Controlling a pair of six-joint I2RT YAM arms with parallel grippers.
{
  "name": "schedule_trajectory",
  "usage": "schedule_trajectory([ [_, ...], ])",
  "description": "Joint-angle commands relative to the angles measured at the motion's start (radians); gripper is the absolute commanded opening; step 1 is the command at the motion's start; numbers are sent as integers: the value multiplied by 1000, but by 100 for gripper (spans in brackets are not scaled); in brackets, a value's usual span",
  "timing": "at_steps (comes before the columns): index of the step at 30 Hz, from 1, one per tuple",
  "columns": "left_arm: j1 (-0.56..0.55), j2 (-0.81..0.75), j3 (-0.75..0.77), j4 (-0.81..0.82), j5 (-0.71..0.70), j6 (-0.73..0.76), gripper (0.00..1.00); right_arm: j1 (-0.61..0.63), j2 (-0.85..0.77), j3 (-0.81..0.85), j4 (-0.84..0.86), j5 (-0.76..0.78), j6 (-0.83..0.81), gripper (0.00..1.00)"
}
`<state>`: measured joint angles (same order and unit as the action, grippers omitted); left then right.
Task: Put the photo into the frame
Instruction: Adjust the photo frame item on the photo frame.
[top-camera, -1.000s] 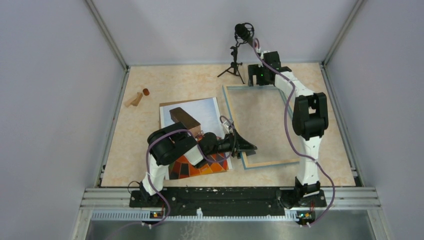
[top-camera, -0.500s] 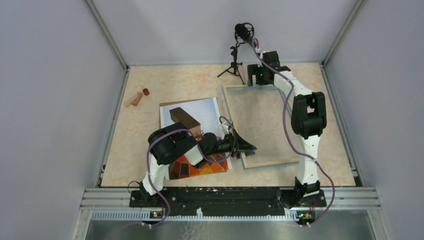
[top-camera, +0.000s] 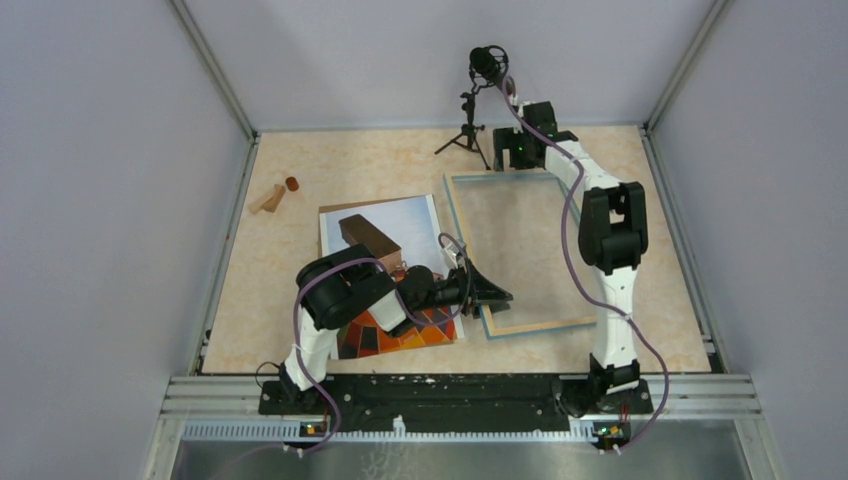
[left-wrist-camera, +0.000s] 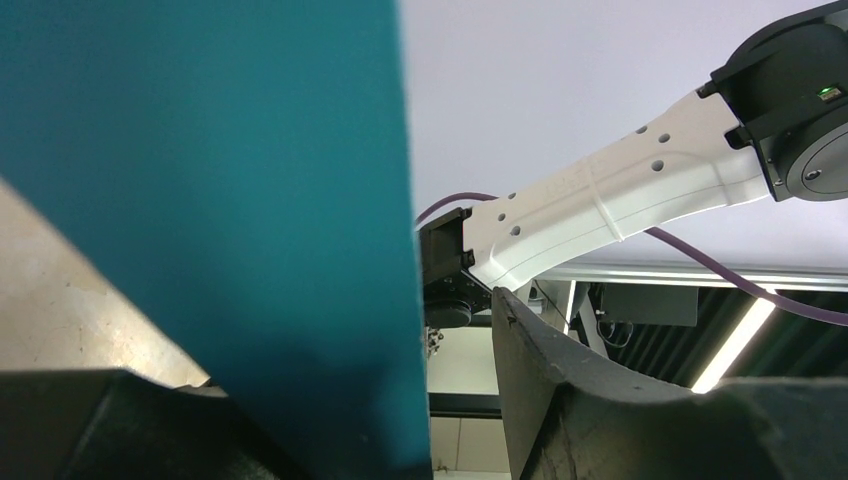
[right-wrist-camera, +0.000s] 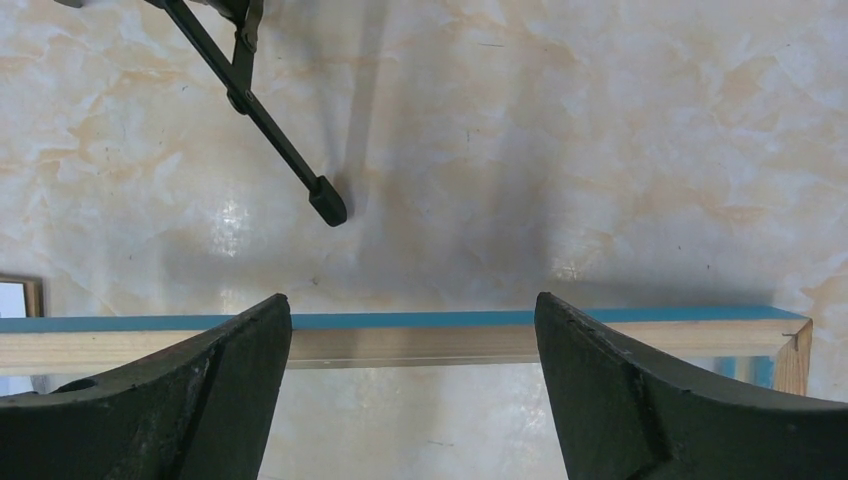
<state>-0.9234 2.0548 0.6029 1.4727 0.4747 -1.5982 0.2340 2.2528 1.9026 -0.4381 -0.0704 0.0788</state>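
Note:
The frame (top-camera: 545, 326) lies flat right of centre, light wood with a blue face. The photo (top-camera: 390, 222) lies left of it, pale sky at the far end and orange checks (top-camera: 405, 335) near, partly under my left arm. My left gripper (top-camera: 497, 290) is open at the frame's near-left corner. In the left wrist view the blue frame edge (left-wrist-camera: 200, 200) stands between the fingers, with a gap to the right finger (left-wrist-camera: 560, 380). My right gripper (top-camera: 512, 160) is open over the frame's far bar (right-wrist-camera: 400, 335), with the bar running across under both fingers (right-wrist-camera: 230, 370).
A black microphone tripod (top-camera: 468, 130) stands just beyond the frame's far-left corner, its foot (right-wrist-camera: 328, 210) close to my right gripper. Small wooden pieces (top-camera: 268, 198) and a red-brown peg (top-camera: 292, 184) lie at the far left. A brown board edge (top-camera: 340, 209) shows under the photo.
My right arm's elbow and wrist have shifted slightly to the left along the frame's far edge. The left arm, photo and frame have not visibly moved.

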Motion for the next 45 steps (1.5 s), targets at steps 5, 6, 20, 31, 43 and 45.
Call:
schedule_trajectory([
  [5,14,-2,-5,321,7,-7,53,25,-97,-90,52,1,8,88],
  [6,16,-2,-6,320,6,-8,53,26,-114,-116,65,0,10,88],
  [20,34,21,0,320,25,-11,52,25,-165,-235,44,-28,21,87],
  [31,43,43,1,320,35,-6,60,25,-270,-338,-47,-55,4,87],
  [43,59,42,7,320,33,1,83,39,-631,-654,-3,-84,149,90],
  [45,65,36,17,321,35,9,79,39,-695,-705,8,-79,185,91],
])
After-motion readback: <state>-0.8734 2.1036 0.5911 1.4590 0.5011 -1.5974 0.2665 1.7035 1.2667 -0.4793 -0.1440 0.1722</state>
